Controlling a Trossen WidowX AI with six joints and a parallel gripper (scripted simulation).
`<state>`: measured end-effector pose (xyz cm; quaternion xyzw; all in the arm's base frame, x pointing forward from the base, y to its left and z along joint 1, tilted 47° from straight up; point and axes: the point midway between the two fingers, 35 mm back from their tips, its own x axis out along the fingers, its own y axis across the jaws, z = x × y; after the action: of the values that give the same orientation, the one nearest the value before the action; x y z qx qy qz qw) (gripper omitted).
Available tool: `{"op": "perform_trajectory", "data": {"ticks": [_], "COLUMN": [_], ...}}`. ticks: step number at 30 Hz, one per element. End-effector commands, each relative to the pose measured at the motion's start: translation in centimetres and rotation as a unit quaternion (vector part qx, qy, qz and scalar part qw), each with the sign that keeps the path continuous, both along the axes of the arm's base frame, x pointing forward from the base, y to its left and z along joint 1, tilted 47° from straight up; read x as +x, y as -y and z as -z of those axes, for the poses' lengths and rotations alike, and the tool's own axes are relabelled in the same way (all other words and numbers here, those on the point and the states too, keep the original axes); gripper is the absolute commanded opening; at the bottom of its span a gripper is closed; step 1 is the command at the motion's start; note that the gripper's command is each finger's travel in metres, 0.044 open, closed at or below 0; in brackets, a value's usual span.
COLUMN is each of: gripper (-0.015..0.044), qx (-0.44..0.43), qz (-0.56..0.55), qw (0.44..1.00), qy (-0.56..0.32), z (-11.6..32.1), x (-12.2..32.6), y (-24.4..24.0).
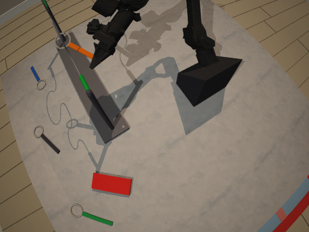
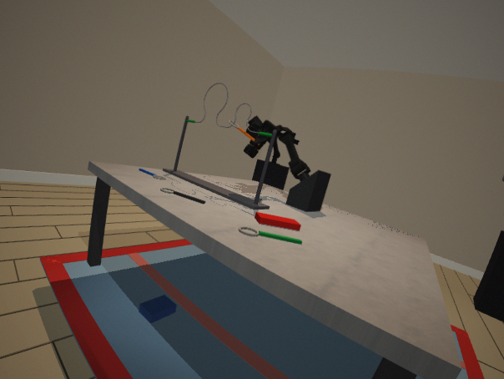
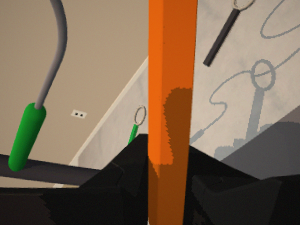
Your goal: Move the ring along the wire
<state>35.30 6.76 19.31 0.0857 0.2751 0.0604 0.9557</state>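
Light is direct; crisp-edged grey shadows fall beside the red block (image 1: pixel 111 184) (image 2: pixel 277 221). Beyond it, the black arm base (image 1: pixel 204 76) (image 2: pixel 309 192) sinks into near-black.

four rings (image 1: pixel 56 45) with handles (image 1: pixel 81 51), two posts (image 1: pixel 102 111) (image 2: pixel 180 146), one red block (image 1: pixel 111 184) (image 2: pixel 277 221), one blue block (image 2: pixel 158 309)

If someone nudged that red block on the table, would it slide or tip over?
The red block would probably slide rather than tip, since it lies low on a broad face. Its flat sides and square edges suggest it wouldn't roll.
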Motion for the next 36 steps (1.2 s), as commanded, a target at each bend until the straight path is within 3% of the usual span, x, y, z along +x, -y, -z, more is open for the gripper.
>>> {"op": "perform_trajectory", "data": {"ticks": [1, 20, 36], "gripper": [-0.0150, -0.0150, -0.0150], "qx": [0.058, 0.263, 0.329], "qz": [-0.001, 0.001, 0.002], "qw": [0.998, 0.964, 0.942], "qy": [-0.008, -0.046, -0.059], "z": [-0.9, -4.5, -7.0], "x": [-0.3, -1.2, -1.5], "y": [-1.7, -6.9, -8.7]}}
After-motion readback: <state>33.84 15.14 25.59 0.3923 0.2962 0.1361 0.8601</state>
